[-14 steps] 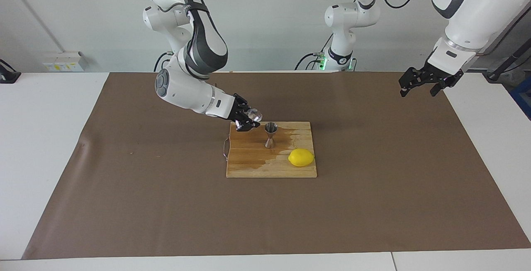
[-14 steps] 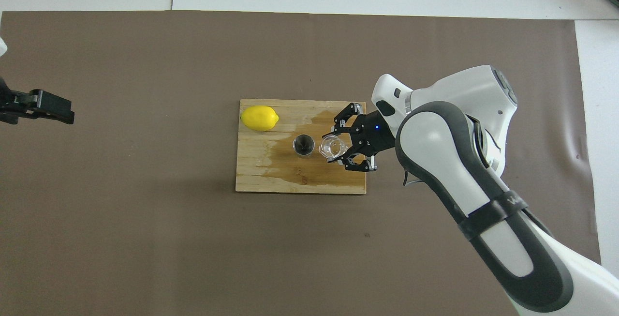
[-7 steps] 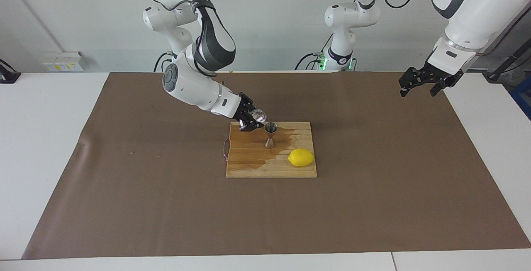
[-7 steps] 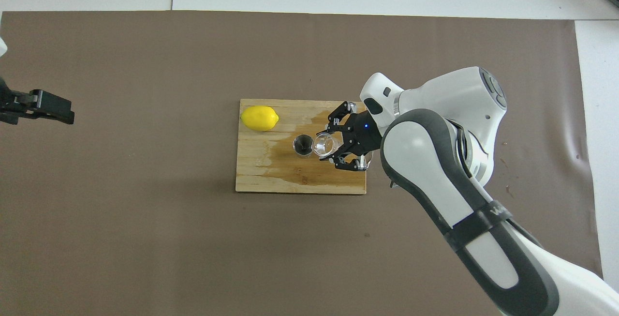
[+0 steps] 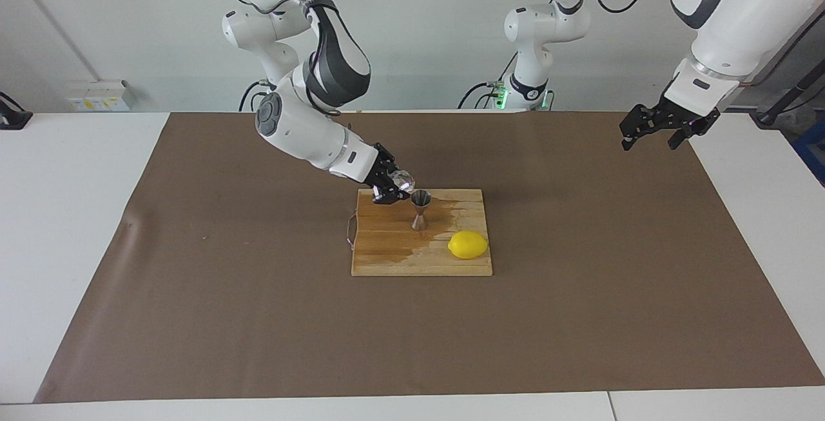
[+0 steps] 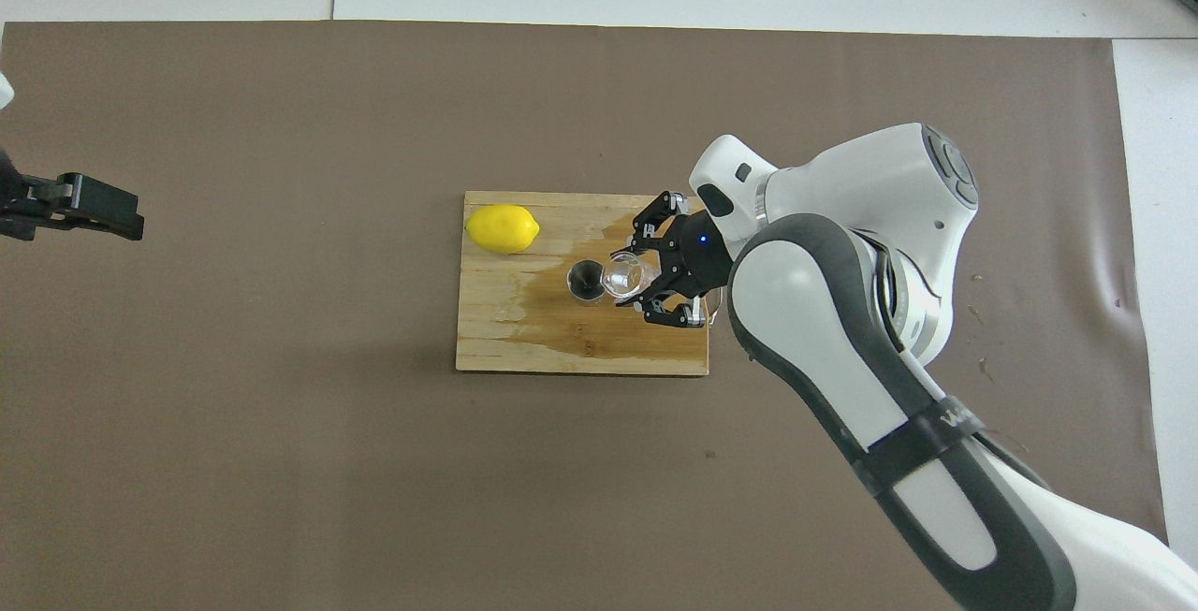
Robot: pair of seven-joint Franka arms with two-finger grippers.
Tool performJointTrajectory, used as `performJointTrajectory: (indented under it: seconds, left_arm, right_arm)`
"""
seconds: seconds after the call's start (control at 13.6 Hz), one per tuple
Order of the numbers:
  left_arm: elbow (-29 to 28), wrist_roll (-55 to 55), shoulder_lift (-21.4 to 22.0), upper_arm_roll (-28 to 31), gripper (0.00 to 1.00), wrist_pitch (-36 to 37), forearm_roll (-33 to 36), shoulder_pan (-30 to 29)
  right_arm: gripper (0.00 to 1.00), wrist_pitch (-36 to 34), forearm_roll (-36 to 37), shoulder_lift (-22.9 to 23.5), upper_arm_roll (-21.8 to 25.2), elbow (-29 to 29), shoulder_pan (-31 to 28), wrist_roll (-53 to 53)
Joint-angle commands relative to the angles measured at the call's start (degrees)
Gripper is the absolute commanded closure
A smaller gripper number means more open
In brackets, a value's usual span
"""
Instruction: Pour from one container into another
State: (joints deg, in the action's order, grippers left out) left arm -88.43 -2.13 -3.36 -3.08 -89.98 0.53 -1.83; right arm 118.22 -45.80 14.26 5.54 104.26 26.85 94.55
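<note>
My right gripper [image 5: 394, 186] [image 6: 635, 280] is shut on the small clear glass cup [image 5: 405, 181] [image 6: 624, 276]. It holds the cup tilted, mouth toward the steel hourglass jigger [image 5: 420, 209] [image 6: 587, 280], with the rim just beside and above the jigger's upper cone. The jigger stands upright on the wooden cutting board [image 5: 387, 253] [image 6: 505, 340]. A dark wet patch spreads over the board around the jigger. My left gripper [image 5: 651, 131] [image 6: 94, 209] waits open in the air over the brown mat at the left arm's end of the table.
A yellow lemon [image 5: 468, 244] [image 6: 503, 228] lies on the board's corner, farther from the robots than the jigger and toward the left arm's end. A brown mat [image 5: 258, 311] [image 6: 281, 452] covers the table under the board.
My right gripper has carried the glass cup closer to the jigger and tipped it further toward it, and the right arm's elbow has risen. The left arm has not moved.
</note>
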Motion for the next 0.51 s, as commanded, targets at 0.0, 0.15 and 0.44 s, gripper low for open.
performJointTrajectory:
  seconds: [0.0, 0.15, 0.44]
  left_arm:
    - [-1.39, 0.29, 1.51, -0.35, 0.0, 0.5, 0.26, -0.45]
    - [-1.39, 0.29, 1.51, -0.35, 0.0, 0.5, 0.26, -0.45]
    - [-1.39, 0.29, 1.51, -0.35, 0.0, 0.5, 0.26, -0.45]
  right_arm:
    - [0.95, 0.52, 2.11, 0.68, -0.09, -1.6, 0.31, -3.84]
    - [0.95, 0.61, 2.38, 1.3, -0.09, -2.39, 0.4, -6.56]
    - [0.96, 2.63, 3.88, 1.82, -0.09, -2.83, 1.36, -10.18]
